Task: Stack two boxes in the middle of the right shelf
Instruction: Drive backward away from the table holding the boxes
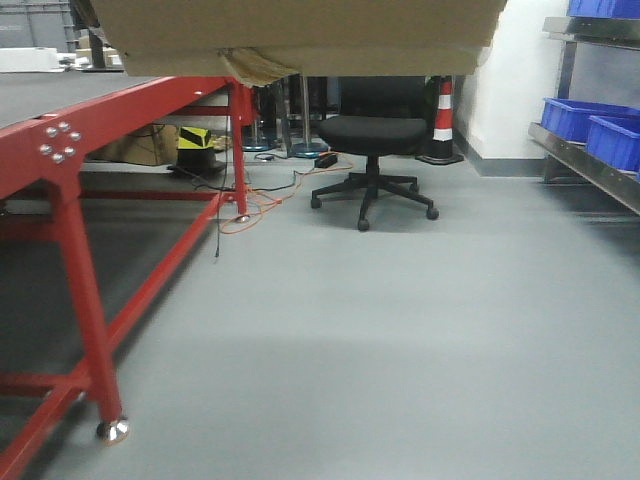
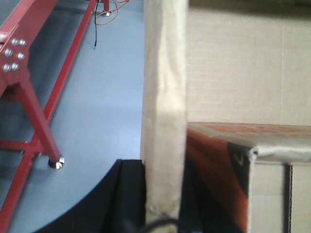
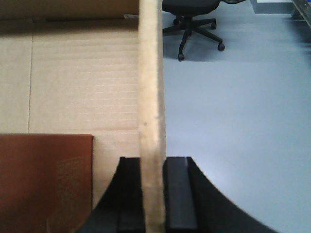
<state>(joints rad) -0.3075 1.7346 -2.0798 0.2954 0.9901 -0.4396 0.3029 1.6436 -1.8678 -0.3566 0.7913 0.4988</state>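
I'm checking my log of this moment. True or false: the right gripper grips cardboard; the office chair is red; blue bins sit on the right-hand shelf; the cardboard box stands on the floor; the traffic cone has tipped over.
1. The right gripper is shut on the cardboard box: true.
2. The office chair is red: false, it is black.
3. Blue bins sit on the shelf: true.
4. The box stands on the floor: false, it is held up, clear of the floor.
5. The traffic cone has tipped over: false, it stands upright.
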